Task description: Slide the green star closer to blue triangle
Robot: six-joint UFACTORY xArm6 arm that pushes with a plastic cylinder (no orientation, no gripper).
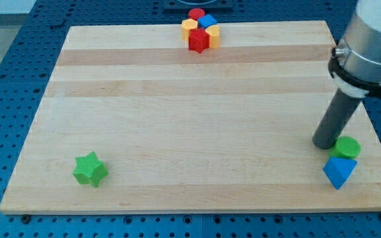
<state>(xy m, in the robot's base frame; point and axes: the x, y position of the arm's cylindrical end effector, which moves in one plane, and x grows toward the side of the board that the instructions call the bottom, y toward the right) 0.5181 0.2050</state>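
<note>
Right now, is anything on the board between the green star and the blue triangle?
No. The green star sits near the view's bottom left and the blue triangle at the bottom right, with bare board between. My tip and a green cylinder lie just above the triangle, off that line.

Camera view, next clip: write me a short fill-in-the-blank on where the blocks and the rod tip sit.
1. The green star lies near the view's bottom ____ corner of the board.
2. The blue triangle sits just below a ____ cylinder.
3. My tip stands right beside the cylinder, on its ____ side in the view.
4. The cluster of blocks sits at the view's ____ edge.

Missing words: left; green; left; top
</note>
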